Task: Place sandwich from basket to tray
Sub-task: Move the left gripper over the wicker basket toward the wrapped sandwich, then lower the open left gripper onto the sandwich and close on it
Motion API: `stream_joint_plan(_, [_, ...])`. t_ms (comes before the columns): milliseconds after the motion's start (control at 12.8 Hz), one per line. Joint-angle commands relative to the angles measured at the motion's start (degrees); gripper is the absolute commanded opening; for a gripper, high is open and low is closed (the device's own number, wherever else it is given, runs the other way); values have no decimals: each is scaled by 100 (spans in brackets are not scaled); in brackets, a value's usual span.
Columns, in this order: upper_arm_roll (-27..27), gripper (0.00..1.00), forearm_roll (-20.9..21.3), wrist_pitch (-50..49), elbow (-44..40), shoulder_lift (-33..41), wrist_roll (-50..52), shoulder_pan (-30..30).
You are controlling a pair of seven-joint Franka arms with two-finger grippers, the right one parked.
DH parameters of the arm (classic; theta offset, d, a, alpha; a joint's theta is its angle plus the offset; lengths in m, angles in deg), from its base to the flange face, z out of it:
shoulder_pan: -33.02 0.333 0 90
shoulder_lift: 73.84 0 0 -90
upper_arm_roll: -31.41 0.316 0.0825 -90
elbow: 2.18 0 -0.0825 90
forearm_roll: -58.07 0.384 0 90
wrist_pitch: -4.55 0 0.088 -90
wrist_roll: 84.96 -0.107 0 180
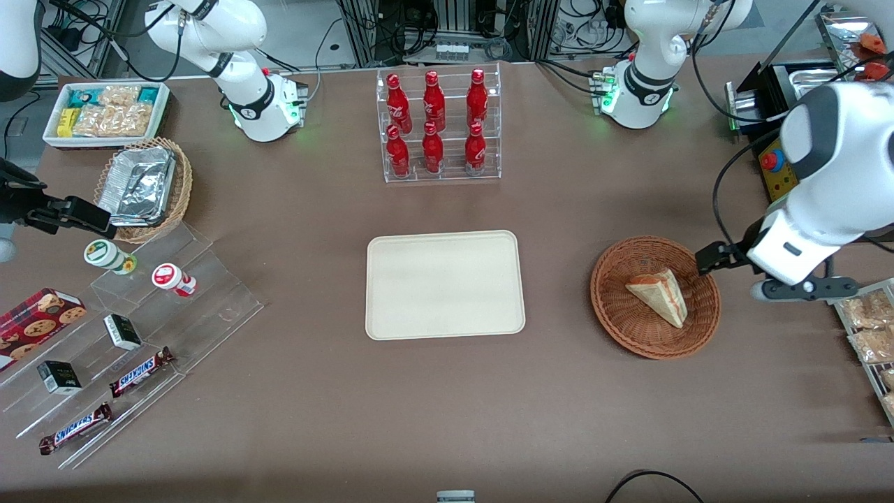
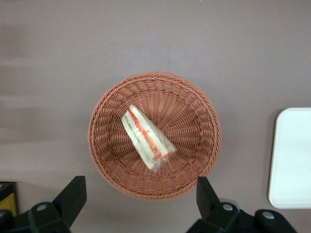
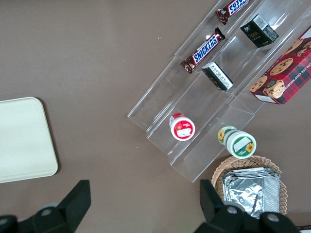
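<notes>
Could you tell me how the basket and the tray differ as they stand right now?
The basket is round, reddish-brown woven wicker; the tray is rectangular, smooth and cream with rounded corners. The basket holds the sandwich, while the tray holds nothing. The open gripper hangs above the basket, not the tray. Both are shallow and rest flat on the brown table.
</notes>
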Motion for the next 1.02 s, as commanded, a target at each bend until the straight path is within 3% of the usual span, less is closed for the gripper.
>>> stream_joint_plan(0, [25,100,96,1036,952,195,986,-59])
stream_joint_plan(312, [34,100,-1,2656,2343,441,1622,11])
stream_joint_plan(938, [7,100,-1,3140,2564,-68,2922,-68])
